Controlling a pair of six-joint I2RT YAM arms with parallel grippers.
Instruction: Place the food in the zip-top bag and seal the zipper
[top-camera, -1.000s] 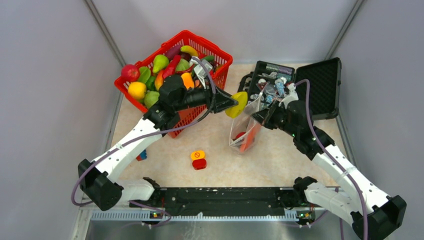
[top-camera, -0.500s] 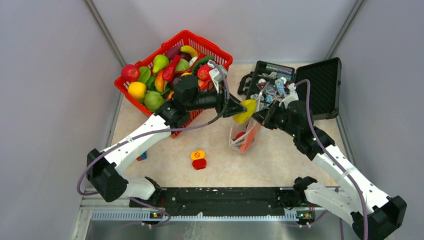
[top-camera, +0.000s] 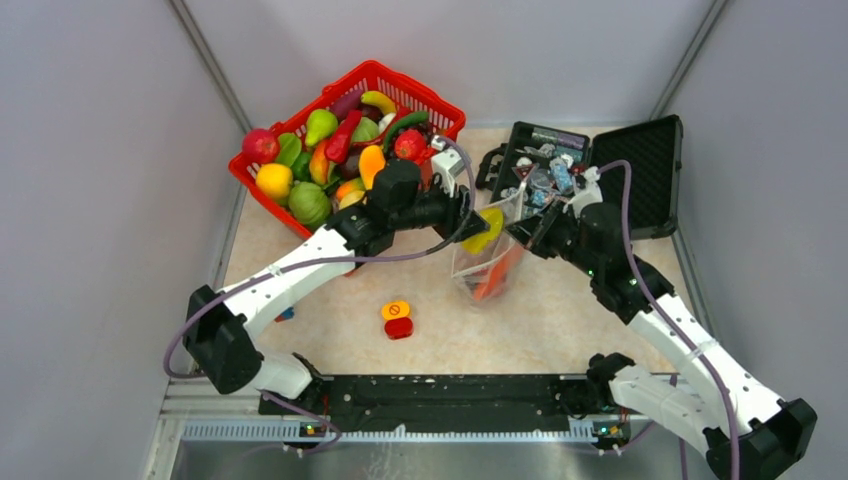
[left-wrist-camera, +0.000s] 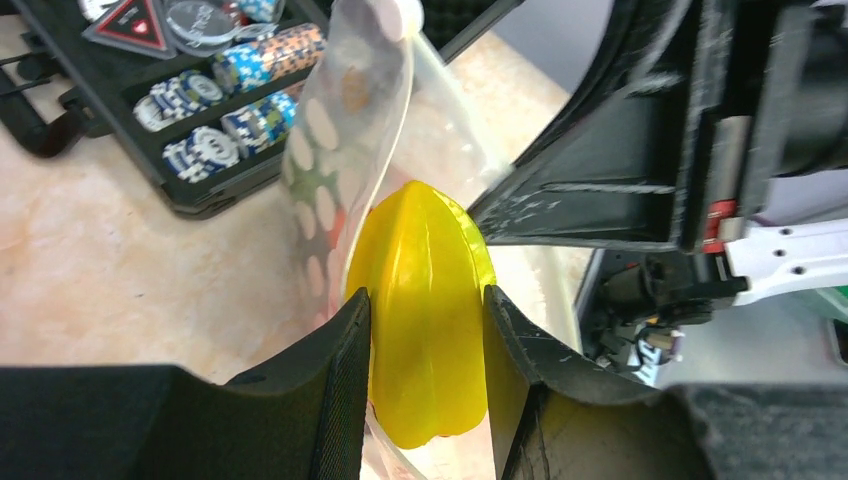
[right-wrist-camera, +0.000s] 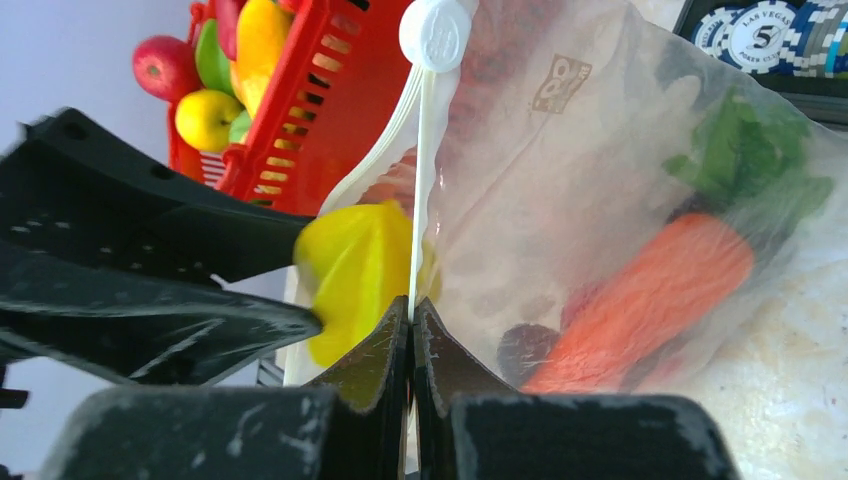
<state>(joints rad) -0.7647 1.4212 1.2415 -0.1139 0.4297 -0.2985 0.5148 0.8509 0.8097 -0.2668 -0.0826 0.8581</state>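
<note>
Yellow toy fruit (left-wrist-camera: 427, 250) pinched in left gripper (left-wrist-camera: 425, 300), right gripper (right-wrist-camera: 410, 318) clamped on zipper (right-wrist-camera: 421, 180)

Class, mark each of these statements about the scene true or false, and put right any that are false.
1. The left gripper holds a yellow fruit at the mouth of the bag. True.
2. The right gripper is open and holds nothing. False: it is shut on the zipper at the bag's mouth.
3. An orange carrot lies inside the bag. True.
4. The black case is closed. False: its lid is open and poker chips show inside.
5. The red basket is empty. False: it holds many toy fruits.
</note>
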